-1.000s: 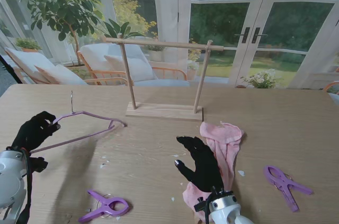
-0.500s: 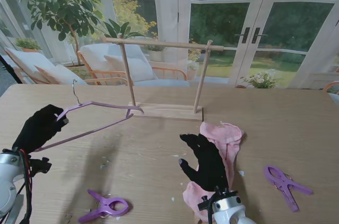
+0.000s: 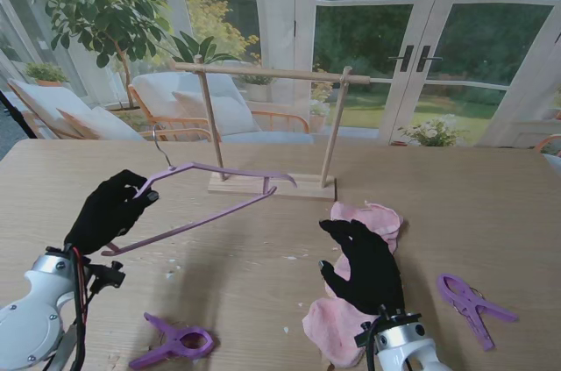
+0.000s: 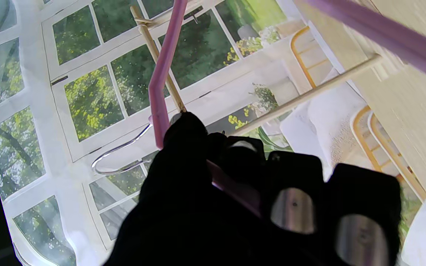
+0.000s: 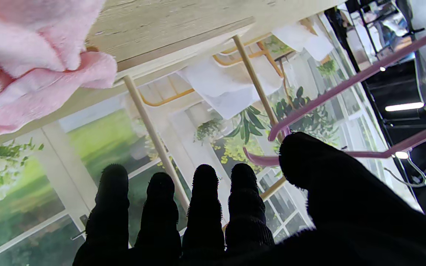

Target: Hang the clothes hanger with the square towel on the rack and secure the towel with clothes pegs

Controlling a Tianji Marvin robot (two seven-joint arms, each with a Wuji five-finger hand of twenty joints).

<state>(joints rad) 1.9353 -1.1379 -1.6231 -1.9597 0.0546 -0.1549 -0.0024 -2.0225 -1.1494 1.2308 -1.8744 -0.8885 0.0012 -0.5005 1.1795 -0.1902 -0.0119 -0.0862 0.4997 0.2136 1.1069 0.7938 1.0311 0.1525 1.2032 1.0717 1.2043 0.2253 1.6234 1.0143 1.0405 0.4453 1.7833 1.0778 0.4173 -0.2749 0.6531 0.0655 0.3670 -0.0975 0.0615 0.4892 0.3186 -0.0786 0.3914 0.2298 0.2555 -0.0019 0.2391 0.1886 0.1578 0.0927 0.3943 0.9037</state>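
Note:
My left hand (image 3: 112,208) is shut on the purple clothes hanger (image 3: 219,191) near its metal hook (image 3: 161,145), holding it in the air left of the wooden rack (image 3: 267,77). The left wrist view shows the hanger (image 4: 159,85) gripped between the black fingers (image 4: 187,147). A crumpled pink towel (image 3: 368,217) lies on the table in front of the rack's right post. My right hand (image 3: 368,266) hovers over it, open with its fingers spread (image 5: 205,207). One purple peg (image 3: 175,343) lies near me on the left, another peg (image 3: 473,299) on the right.
The rack's base (image 3: 272,183) stands at the middle of the wooden table (image 3: 491,187). Small white scraps (image 3: 289,259) dot the table. Beyond the far edge are glass doors, a plant and chairs.
My left hand has lifted the hanger and carried it rightward toward the rack. My right hand has shifted right and a little farther over the towel.

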